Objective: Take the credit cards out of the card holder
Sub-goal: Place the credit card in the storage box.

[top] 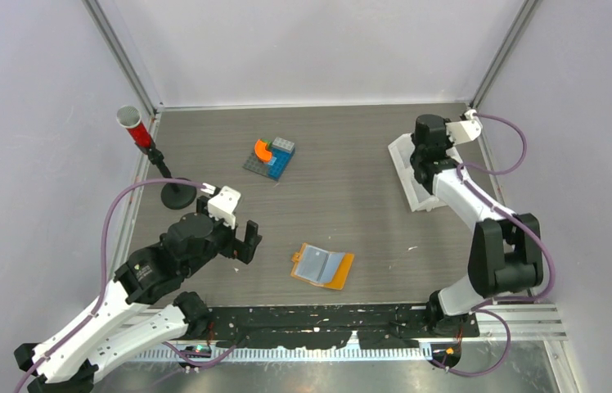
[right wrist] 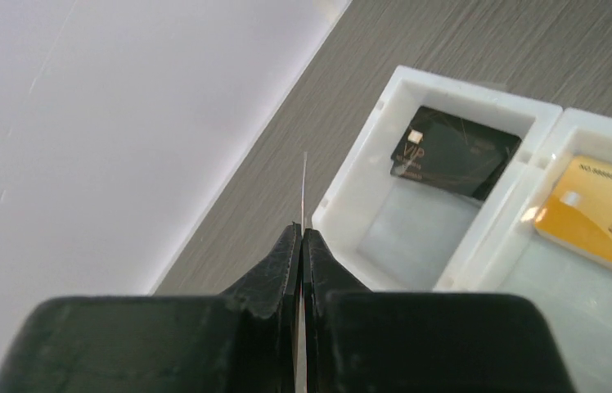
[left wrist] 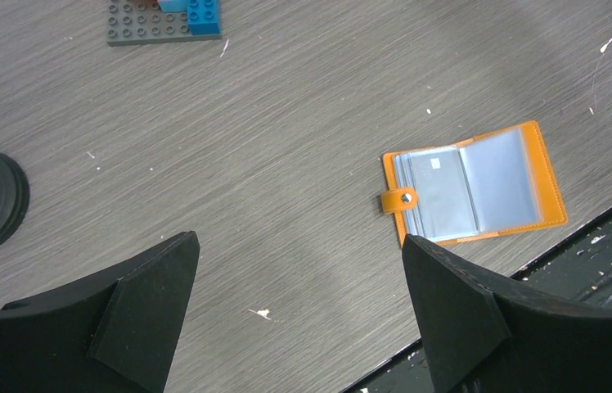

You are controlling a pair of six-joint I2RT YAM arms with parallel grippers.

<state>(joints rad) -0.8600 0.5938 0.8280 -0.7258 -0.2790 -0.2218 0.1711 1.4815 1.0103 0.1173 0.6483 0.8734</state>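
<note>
The right gripper point(right wrist: 301, 233) pinches a thin card point(right wrist: 304, 184) edge-on just beside the white tray point(right wrist: 352, 176), so depositing looks in hand (shift over a compartment, then release), while the card holder point(top: 323, 266) lies open well apart from that tray, the left gripper point(left wrist: 299, 239) spread wide farther off.

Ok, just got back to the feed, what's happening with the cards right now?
The right gripper is shut on a thin card, seen edge-on, at the white tray on the table's far right. The tray holds a black card in one compartment and a gold card in the other. The card holder lies open near the front edge. The left gripper hangs open to its left, touching nothing.
</note>
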